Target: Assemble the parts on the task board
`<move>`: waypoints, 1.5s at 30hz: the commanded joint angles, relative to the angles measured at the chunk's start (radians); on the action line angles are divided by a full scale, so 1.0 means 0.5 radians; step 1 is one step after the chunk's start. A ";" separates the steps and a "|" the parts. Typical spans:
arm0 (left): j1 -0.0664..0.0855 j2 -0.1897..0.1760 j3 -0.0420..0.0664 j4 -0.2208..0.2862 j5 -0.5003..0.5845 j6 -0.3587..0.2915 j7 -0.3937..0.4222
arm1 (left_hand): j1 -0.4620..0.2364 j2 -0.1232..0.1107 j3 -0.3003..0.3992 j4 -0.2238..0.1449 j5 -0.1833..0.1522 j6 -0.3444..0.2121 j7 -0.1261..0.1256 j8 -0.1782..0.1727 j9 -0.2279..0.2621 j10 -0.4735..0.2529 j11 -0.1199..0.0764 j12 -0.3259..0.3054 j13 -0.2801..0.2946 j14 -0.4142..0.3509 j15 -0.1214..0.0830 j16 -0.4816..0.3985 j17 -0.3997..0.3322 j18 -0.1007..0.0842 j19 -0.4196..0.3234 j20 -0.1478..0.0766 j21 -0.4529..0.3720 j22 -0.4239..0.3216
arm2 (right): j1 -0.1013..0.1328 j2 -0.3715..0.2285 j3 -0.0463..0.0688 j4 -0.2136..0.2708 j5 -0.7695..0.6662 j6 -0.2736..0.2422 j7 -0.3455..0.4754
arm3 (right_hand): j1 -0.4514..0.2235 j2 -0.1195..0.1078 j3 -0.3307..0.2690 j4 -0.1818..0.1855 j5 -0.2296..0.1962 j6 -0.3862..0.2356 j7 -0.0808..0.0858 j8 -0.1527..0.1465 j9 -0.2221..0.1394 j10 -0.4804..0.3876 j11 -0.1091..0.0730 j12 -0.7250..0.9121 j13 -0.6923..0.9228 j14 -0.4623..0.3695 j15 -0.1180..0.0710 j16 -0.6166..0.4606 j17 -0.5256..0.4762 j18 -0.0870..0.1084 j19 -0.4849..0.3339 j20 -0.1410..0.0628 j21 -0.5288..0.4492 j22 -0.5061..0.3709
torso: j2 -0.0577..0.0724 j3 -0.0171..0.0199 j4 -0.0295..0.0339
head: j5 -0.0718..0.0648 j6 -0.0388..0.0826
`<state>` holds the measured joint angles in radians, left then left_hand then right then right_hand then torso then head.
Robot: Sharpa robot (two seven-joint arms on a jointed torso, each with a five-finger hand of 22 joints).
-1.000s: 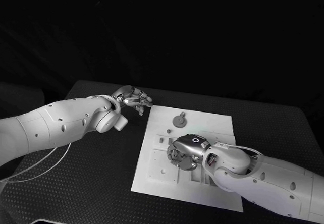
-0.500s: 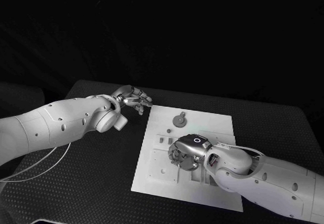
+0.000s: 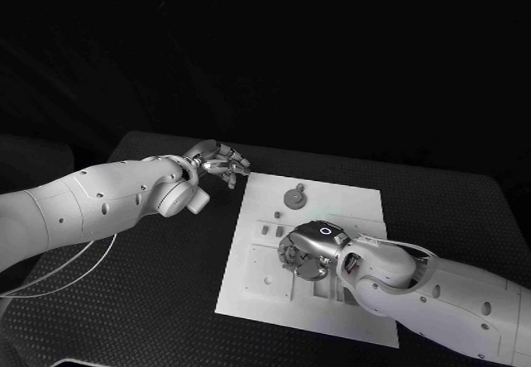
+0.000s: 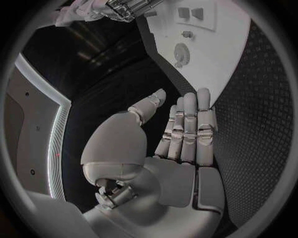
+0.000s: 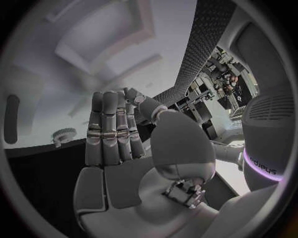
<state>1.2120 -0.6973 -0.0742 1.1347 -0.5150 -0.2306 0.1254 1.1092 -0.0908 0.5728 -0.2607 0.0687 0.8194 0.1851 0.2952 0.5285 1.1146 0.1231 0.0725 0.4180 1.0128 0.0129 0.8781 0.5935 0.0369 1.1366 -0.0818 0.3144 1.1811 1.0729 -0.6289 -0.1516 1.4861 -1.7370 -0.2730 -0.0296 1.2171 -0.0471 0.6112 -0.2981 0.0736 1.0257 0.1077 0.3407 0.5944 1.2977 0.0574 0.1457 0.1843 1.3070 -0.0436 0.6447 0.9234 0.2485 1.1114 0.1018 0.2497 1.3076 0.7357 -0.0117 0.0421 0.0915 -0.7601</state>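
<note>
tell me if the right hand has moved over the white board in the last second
Yes, slightly. In the head view the right hand has crept to the right along the task board, away from the round part.

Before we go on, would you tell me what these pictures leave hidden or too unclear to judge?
- Head view: the right hand covers the middle of the task board, so whatever lies beneath it is hidden.
- Head view: the board's small recesses are too small to identify.
- Right wrist view: the board is blurred behind the fingers; contact cannot be told.
- Left wrist view: the round part is too small for detail.
</note>
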 commanded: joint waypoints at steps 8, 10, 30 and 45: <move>0.003 0.003 0.001 0.007 0.015 0.026 0.010 | -0.026 -0.001 -0.009 0.001 0.006 0.004 0.013 -0.003 0.003 -0.021 0.000 -0.007 -0.003 0.013 0.005 0.001 0.005 0.105 0.012 -0.005 -0.014 0.004 | -0.002 0.026 -0.002 -0.012 -0.033 0.059 -0.021 | 0.007 0.007 0.009 0.008 0.014 0.010 -0.002 0.006 0.000 0.015 0.005 -0.009 0.003 0.000 -0.011 0.009 0.001 0.027 0.011 0.003 -0.008 0.026 | 0.000 -0.0023 0.000 | 0.001 0.001; 0.003 0.003 0.001 0.008 0.015 0.026 0.009 | -0.026 -0.001 -0.009 0.000 0.006 0.004 0.013 -0.003 0.004 -0.021 0.000 -0.007 -0.003 0.013 0.005 0.000 0.005 0.105 0.012 -0.005 -0.014 0.004 | -0.002 0.028 -0.002 -0.015 -0.042 0.082 -0.027 | 0.007 0.007 0.009 0.008 0.014 0.010 -0.002 0.006 0.000 0.015 0.005 -0.010 0.003 0.000 -0.011 0.009 0.001 0.027 0.011 0.003 -0.008 0.026 | 0.000 -0.0017 0.000 | 0.001 0.001; 0.003 -0.004 0.001 0.015 0.015 0.028 0.004 | -0.025 -0.003 -0.009 0.000 0.006 0.003 0.014 -0.003 0.004 -0.025 0.002 -0.008 -0.004 0.012 0.006 -0.002 0.008 0.106 0.012 -0.004 -0.017 0.006 | -0.002 0.062 -0.051 -0.049 -0.004 0.110 -0.047 | -0.020 0.010 0.003 0.010 0.013 -0.019 0.012 -0.011 0.010 -0.008 0.016 -0.039 0.004 -0.018 0.000 0.006 -0.003 0.027 -0.003 0.011 -0.024 0.032 | 0.000 -0.0029 0.002 | -0.011 -0.010; 0.003 -0.007 0.001 0.009 0.015 0.024 0.004 | -0.026 -0.005 -0.010 0.000 0.006 0.001 0.014 -0.004 0.004 -0.028 0.002 -0.008 -0.005 0.012 0.007 -0.003 0.010 0.106 0.012 -0.003 -0.018 0.007 | 0.036 -0.049 -0.050 0.037 0.144 -0.097 0.034 | -0.205 -0.305 0.003 0.110 0.014 -0.404 0.070 -0.241 -0.120 -0.389 0.157 -0.166 -0.090 -0.173 0.131 -0.032 -0.024 0.015 -0.109 0.051 -0.074 0.047 | -0.001 0.0001 0.000 | -0.022 0.006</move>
<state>1.2120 -0.7011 -0.0741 1.1381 -0.5145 -0.2271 0.1221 1.1051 -0.0949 0.5728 -0.2608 0.0687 0.8212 0.1869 0.2952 0.5289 1.1063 0.1246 0.0725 0.4163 1.0111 0.0146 0.8782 0.5970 0.0370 1.1387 -0.0835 0.3105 1.1835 1.0857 -0.6512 -0.1776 1.4966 -1.6915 -0.2924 -0.0253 1.1132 -0.1917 0.6131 -0.2463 0.0777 0.8291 0.1429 0.2241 0.5359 1.1071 0.1358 0.0591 0.1369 1.2258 0.0239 0.6320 0.9123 0.2470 1.0627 0.1286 0.2163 1.3073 0.7354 -0.0122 0.0424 0.0828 -0.7594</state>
